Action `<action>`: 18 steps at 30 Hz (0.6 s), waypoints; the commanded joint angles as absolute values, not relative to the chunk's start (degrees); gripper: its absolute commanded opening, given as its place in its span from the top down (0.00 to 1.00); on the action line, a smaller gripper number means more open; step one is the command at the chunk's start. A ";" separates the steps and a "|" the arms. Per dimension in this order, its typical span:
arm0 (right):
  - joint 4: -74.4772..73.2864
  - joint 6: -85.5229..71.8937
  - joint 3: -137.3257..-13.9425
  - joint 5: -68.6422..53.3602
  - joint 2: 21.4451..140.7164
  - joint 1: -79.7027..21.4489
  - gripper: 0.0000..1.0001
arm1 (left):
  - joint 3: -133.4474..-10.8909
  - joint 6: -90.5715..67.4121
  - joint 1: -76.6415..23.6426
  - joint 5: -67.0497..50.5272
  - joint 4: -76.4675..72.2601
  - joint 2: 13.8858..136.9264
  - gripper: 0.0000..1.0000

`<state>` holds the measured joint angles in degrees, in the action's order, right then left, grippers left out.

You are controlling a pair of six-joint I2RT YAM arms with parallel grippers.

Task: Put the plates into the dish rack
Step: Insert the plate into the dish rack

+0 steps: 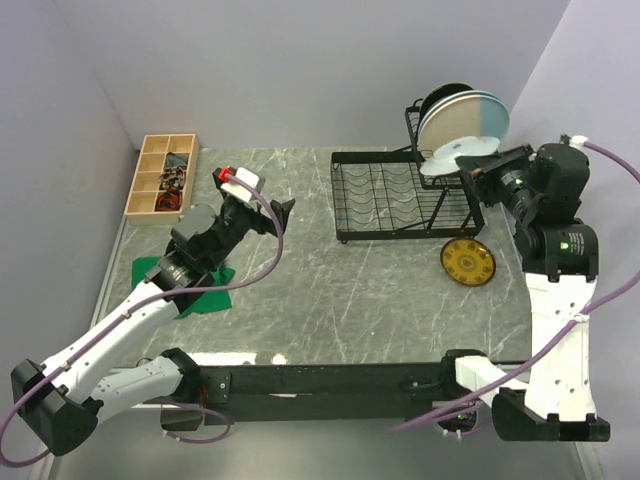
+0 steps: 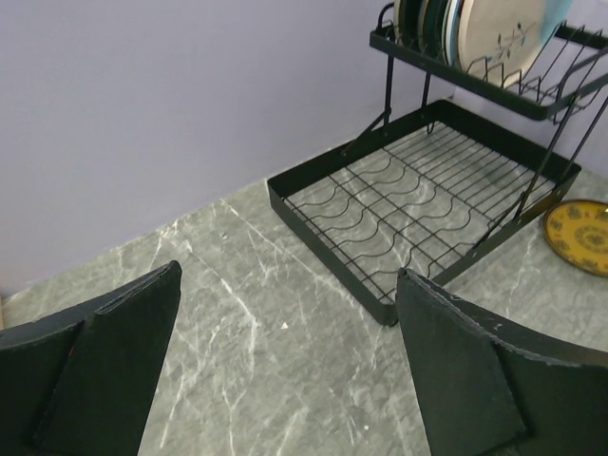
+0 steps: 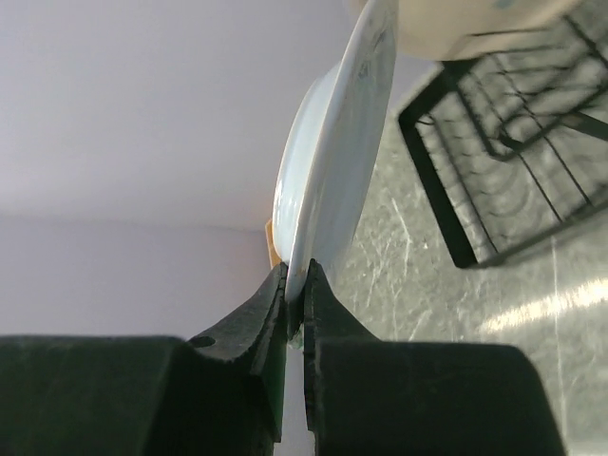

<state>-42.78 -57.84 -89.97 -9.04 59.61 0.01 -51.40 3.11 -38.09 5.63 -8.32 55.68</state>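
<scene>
Top external view: rack partly loaded

Several plates [image 1: 462, 112] stood high in the dish rack [image 1: 385, 200]. The right gripper [image 3: 296, 280] pinched a pale plate [image 3: 332, 171] by its rim beside them. A yellow plate [image 1: 468, 262] lay unloaded, near right of the rack. The left gripper [image 2: 290, 285] gaped, empty.

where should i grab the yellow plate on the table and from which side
Probably by its rim, at the near edge, coming down from above. The yellow plate lies flat on the table, so only the thin rim offers a pinch, and the dish rack crowds its far side.
</scene>
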 commanded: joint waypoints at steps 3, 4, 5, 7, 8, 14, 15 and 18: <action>-50.27 -71.44 -95.79 -5.45 62.84 6.59 1.00 | -51.59 0.79 -35.95 1.32 -12.22 56.78 0.01; -50.36 -72.41 -96.06 -5.28 63.71 7.29 1.00 | -51.68 0.70 -35.77 1.14 -12.22 56.86 0.01; -50.36 -74.25 -96.33 -5.19 64.16 7.64 1.00 | -51.68 0.53 -35.60 1.06 -12.22 57.21 0.01; -49.84 -75.67 -96.85 -5.62 65.65 8.26 1.00 | -51.77 0.35 -35.16 0.79 -12.39 57.57 0.00; -49.57 -76.63 -97.03 -6.06 66.18 8.78 1.00 | -51.85 0.44 -34.98 0.70 -12.48 57.83 0.01; -48.96 -79.27 -99.14 -6.86 70.31 9.23 1.00 | -52.38 -1.84 -34.19 0.53 -13.10 59.76 0.01; -48.69 -79.45 -99.84 -7.03 71.18 9.23 1.00 | -52.47 -1.85 -34.02 0.44 -13.10 60.03 0.00; -48.43 -79.72 -101.85 -6.86 73.38 9.23 1.00 | -52.91 -2.02 -33.40 0.53 -13.18 61.08 0.01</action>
<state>-53.93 -77.03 -96.01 -7.03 72.25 8.78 -51.37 -0.23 -34.28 1.52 -10.15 60.05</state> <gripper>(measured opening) 0.111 0.995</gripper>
